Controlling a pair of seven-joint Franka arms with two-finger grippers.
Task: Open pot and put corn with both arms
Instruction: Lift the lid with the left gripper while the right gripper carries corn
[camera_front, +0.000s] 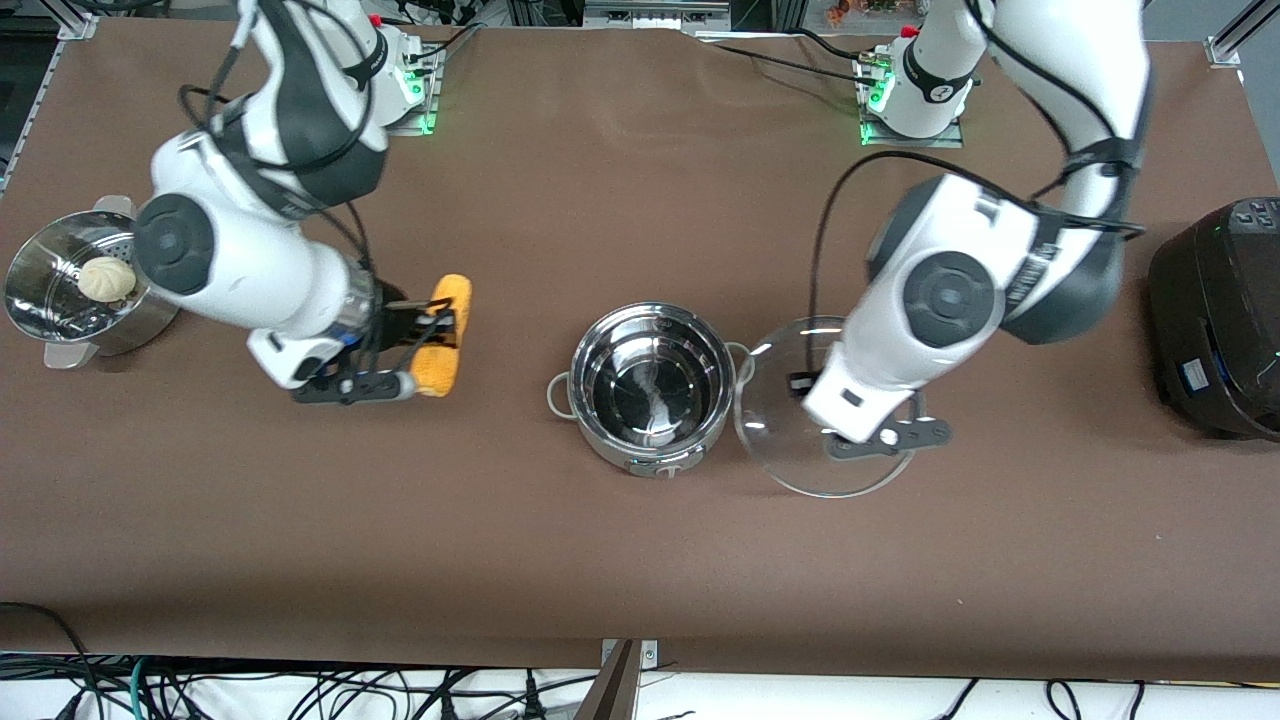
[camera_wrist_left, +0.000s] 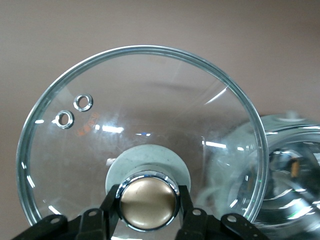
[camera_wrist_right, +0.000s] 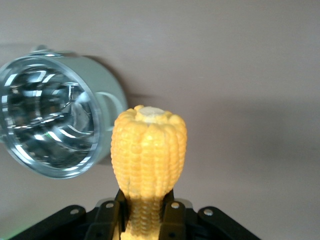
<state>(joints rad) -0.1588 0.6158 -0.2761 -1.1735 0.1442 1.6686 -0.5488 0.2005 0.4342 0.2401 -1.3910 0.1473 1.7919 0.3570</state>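
From my console, the shiny round stainless-steel pot (camera_front: 652, 387) stood uncovered and empty near the middle of the brown table (camera_front: 640, 560). I had the right gripper (camera_front: 440, 335) pinching the yellow-orange tapered corn cob (camera_front: 445, 335) around its middle, over the table toward the right arm's end. In the right wrist view the cob (camera_wrist_right: 149, 160) lay crosswise in the claw, its long axis lying roughly across the gripper's reach. The pot's open mouth (camera_wrist_right: 47, 130) lay off to one side of that axis, so I judged the carry had to run sideways toward the left arm's end before any release.

The left gripper (camera_wrist_left: 148, 202) was clamped on the tan knob (camera_wrist_left: 148, 200) of the clear glass lid (camera_front: 800, 440), holding it just beside the pot toward the left arm's end, clear of the opening. The right arm was plainly the one to make the next move.
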